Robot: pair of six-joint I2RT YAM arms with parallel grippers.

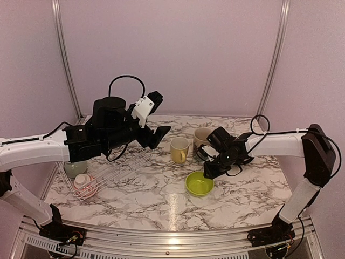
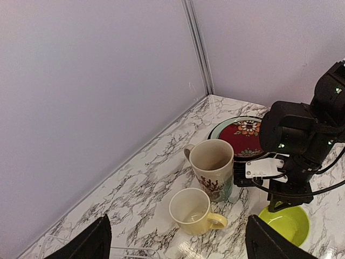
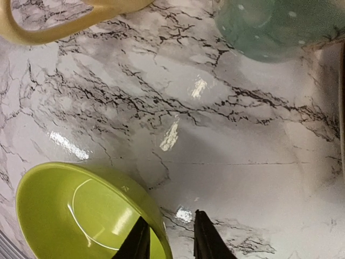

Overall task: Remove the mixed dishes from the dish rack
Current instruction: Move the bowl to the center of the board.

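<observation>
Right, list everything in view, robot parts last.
dish rack: one, white wire, left side
red-patterned bowl: one, in the rack's near end
pale green dish: one, at the rack's left edge
yellow mug: one, centre
beige mug: one, right of the yellow mug
plates: stack, count unclear, red patterned on top, right of the beige mug
lime-green bowl: one, near right of the mugs
left gripper: black, open, raised near the rack
right gripper: black, fingers astride the lime-green bowl's rim

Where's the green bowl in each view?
Top external: green bowl, right of centre.
Left wrist: bottom right, partly behind the right arm.
Right wrist: bottom left, filling that corner.
Shared landmark: yellow mug, close to the bowl in all three views.
</observation>
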